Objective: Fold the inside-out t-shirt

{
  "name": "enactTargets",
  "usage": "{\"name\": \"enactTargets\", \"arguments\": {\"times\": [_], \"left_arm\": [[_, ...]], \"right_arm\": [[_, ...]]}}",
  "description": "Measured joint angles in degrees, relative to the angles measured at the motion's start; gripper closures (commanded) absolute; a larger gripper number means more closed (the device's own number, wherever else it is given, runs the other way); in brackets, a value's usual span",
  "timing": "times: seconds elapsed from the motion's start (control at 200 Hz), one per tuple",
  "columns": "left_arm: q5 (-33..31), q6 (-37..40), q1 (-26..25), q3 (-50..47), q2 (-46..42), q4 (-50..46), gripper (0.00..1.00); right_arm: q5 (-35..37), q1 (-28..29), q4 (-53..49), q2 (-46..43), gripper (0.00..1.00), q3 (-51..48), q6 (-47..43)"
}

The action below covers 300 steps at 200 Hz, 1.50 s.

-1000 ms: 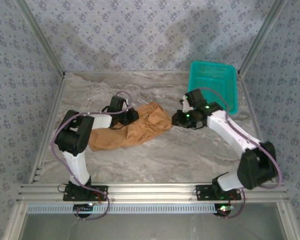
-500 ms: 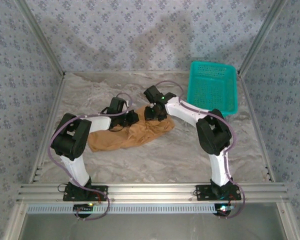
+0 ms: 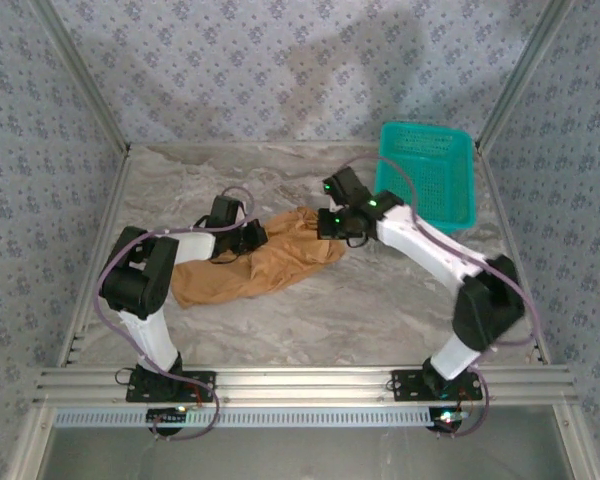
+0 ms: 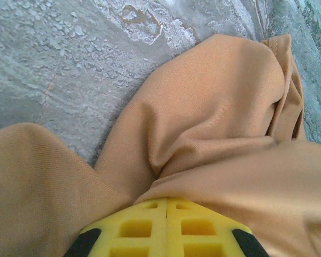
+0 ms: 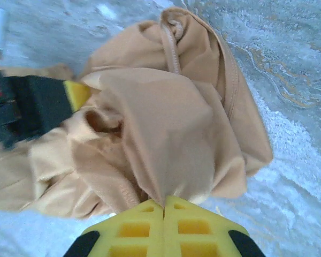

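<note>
From the top camera, the inside-out t-shirt (image 3: 270, 265) lies bunched on the middle left of the table (image 3: 360, 300), well apart from the green basket (image 3: 425, 175) at the far right. My left gripper (image 3: 254, 236) sits on its far edge, a touch further left than half a second ago. The right gripper (image 3: 327, 222), off the cloth a second ago, now bites the shirt's right end, its elbow swung out right.

Left wrist: the yellow fingers (image 4: 136, 227) are pressed together, with tan cloth bunched at their tips.

Right wrist: the fingers (image 5: 195, 227) are closed on a pinched fold, with the left gripper just beyond the heap.
</note>
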Motion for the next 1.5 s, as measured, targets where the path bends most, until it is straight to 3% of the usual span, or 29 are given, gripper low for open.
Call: {"name": "enactTargets", "arguments": {"times": [0.185, 0.245, 0.355, 0.525, 0.65, 0.78, 0.949, 1.119, 1.194, 1.239, 1.279, 1.329, 1.359, 1.499], "left_arm": [[0.0, -0.4, 0.1, -0.4, 0.0, -0.1, 0.98], [-0.5, -0.3, 0.1, -0.4, -0.7, -0.9, 0.90], [-3.3, 1.2, 0.1, -0.5, -5.6, -5.9, 0.65], [-10.3, 6.4, 0.1, -0.2, -21.1, -16.8, 0.48], [-15.6, 9.1, 0.6, -1.4, -31.9, -24.0, 0.42], [-18.9, 8.9, 3.2, -8.9, -39.1, -28.7, 0.38], [-20.6, 5.4, 6.1, -19.9, -41.5, -33.8, 0.33], [-22.1, 1.4, 8.2, -23.4, -41.9, -34.7, 0.30], [-22.8, -0.1, 8.9, -24.1, -41.6, -33.7, 0.31], [-22.9, -0.9, 9.2, -24.5, -40.9, -32.8, 0.36], [-22.9, -1.9, 9.5, -24.9, -39.6, -31.6, 0.53], [-22.7, -2.5, 9.5, -25.3, -37.8, -29.7, 0.86], [-22.5, -3.0, 9.5, -25.3, -36.8, -28.3, 1.00], [-20.1, -3.4, 9.9, -25.0, -34.2, -23.0, 1.00]], "right_arm": [[-3.2, -1.0, 9.2, -10.3, 1.00, -16.9, 0.0], [-2.5, -1.6, 9.2, -10.4, 1.00, -18.9, 0.5], [0.9, -4.8, 8.7, -10.5, 1.00, -19.1, 2.8], [6.3, -10.2, 7.9, -10.8, 1.00, -18.1, 7.3], [8.3, -10.5, 6.8, -10.8, 1.00, -15.7, 9.0], [9.2, -10.5, 6.1, -10.8, 1.00, -13.4, 9.7], [9.5, -10.8, 4.8, -10.8, 1.00, -12.3, 9.7], [9.5, -12.6, 3.5, -10.8, 1.00, -11.3, 9.7], [9.5, -13.0, 3.1, -10.8, 1.00, -10.9, 9.7], [9.5, -13.2, 2.9, -10.8, 1.00, -10.9, 9.7], [9.5, -13.3, 2.7, -10.8, 1.00, -10.8, 9.7], [9.5, -13.4, 2.5, -10.8, 1.00, -10.8, 9.7], [9.4, -13.5, 2.4, -10.8, 1.00, -10.8, 9.7], [8.1, -14.0, 1.6, -10.8, 1.00, -10.2, 9.2]]}}
